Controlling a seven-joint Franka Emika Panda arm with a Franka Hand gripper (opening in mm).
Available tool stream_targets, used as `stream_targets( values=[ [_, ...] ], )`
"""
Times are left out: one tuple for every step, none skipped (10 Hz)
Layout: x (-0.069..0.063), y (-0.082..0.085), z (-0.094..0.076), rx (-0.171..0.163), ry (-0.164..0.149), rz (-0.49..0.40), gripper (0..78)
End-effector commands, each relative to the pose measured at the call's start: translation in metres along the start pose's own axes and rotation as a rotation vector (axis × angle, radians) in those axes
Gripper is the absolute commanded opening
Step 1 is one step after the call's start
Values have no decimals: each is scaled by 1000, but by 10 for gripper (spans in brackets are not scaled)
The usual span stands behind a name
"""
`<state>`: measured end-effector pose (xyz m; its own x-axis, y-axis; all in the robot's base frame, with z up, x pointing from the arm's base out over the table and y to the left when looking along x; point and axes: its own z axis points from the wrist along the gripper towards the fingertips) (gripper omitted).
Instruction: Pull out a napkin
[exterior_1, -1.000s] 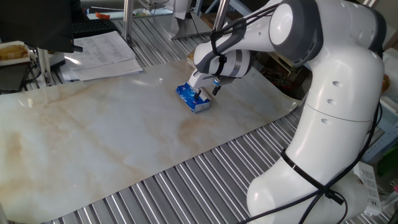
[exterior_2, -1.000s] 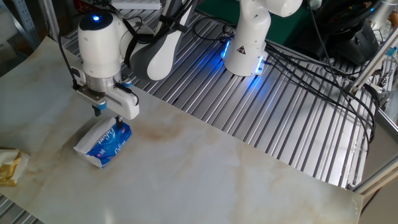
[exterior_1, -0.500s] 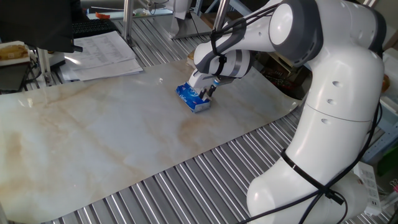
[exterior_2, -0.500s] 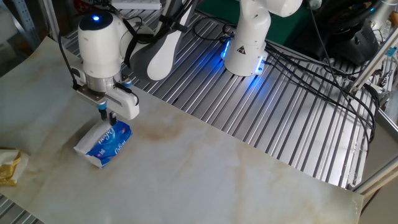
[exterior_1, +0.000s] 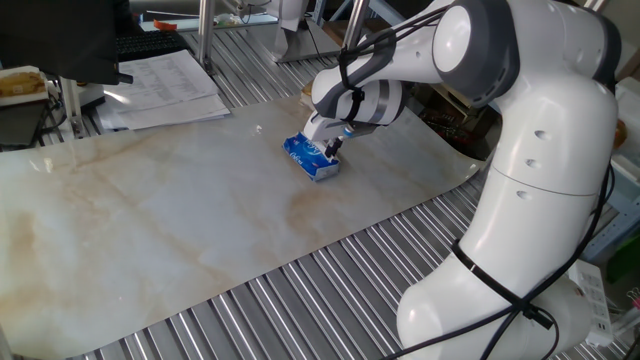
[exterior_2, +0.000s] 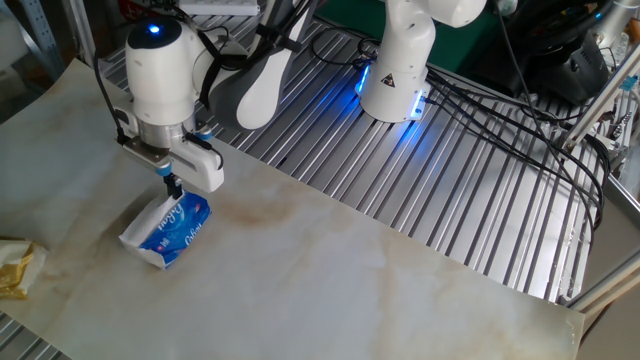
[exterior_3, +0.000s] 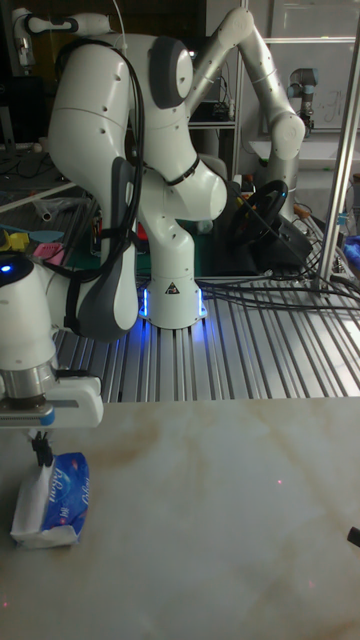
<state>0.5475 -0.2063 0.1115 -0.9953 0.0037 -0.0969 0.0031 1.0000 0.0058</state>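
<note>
A blue-and-white tissue pack (exterior_1: 311, 158) (exterior_2: 170, 231) (exterior_3: 57, 501) lies flat on the marble-patterned tabletop. My gripper (exterior_1: 331, 150) (exterior_2: 175, 188) (exterior_3: 42, 452) points straight down over the pack's top face near one end. Its fingers are shut together, with their tips pressed into the pack's opening. The napkin is hidden there by the fingertips and the wrapper, so no free sheet shows outside the pack.
Printed paper sheets (exterior_1: 165, 85) lie at the back left beside a dark monitor base. A yellowish object (exterior_2: 14, 268) sits at the sheet's left edge. Ribbed metal table (exterior_2: 430, 180) surrounds the marble sheet, with cables (exterior_2: 560, 150) at the right. A second robot arm (exterior_3: 265, 90) stands behind.
The fingers, apart a second ago, have closed together over the pack's top. The pack and the arm have otherwise stayed in place.
</note>
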Motion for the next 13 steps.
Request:
stream_targets(
  values=[
    [-2,-1,-8,19,13,-12,16],
    [-7,-2,-24,21,41,-16,16],
    [-8,-2,-27,20,46,-17,16],
    [-8,-2,-24,20,42,-17,16],
    [-9,-1,-23,19,40,-14,16],
    [-9,-2,-24,17,40,-11,16],
    [-9,-2,-25,17,40,-10,16],
    [-9,-2,-26,17,40,-10,16],
    [-10,-2,-30,21,41,-9,16],
    [-12,-2,-37,22,47,-8,16],
    [-13,-3,-43,22,54,-10,16],
    [-15,-3,-49,21,55,-12,16],
    [-18,-5,-62,17,53,-10,16]
  ],
)
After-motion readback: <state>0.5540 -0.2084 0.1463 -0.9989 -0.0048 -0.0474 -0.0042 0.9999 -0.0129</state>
